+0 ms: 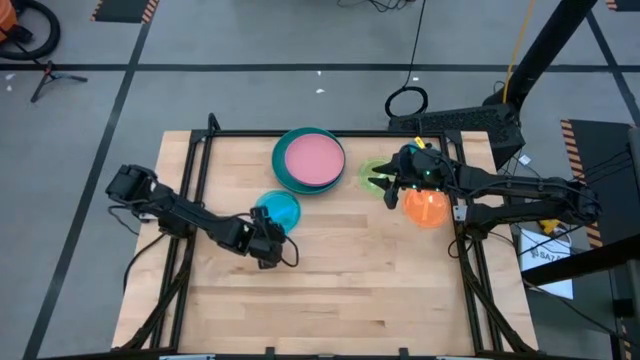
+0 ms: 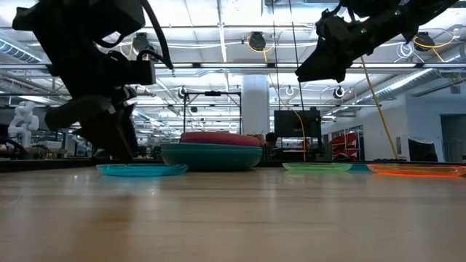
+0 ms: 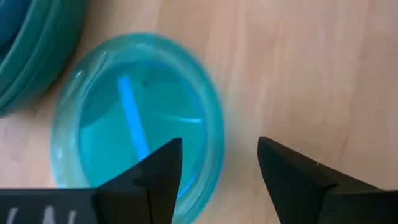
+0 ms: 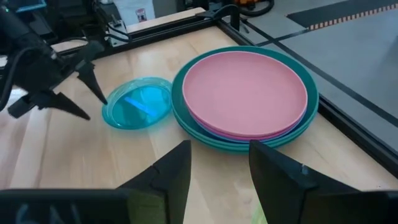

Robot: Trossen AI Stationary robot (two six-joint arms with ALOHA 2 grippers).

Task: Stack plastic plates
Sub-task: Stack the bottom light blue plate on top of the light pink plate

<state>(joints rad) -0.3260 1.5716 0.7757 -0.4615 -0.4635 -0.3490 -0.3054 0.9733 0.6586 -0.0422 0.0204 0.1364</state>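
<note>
**Hidden / cut off / unclear**

- High view: right pincer [image 1: 391, 186] overlaps lime plate [image 1: 372, 172] and orange plate [image 1: 427, 208]; parts of both hidden.
- Stack [image 4: 245, 99]: only rims show under the pink plate [image 4: 244, 90], count unclear.
- Left wrist view: cyan plate [image 3: 140, 112] blurred, near edge hidden behind fingers [image 3: 155, 177]; stack cut by frame edge.
- Low view: plates edge-on, insides not visible.

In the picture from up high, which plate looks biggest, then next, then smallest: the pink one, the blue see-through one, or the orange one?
1. Pink plate, clearly the biggest.
2. Orange plate and see-through blue plate look about the same size, so I can't rank them. An arm covers part of each.
</note>
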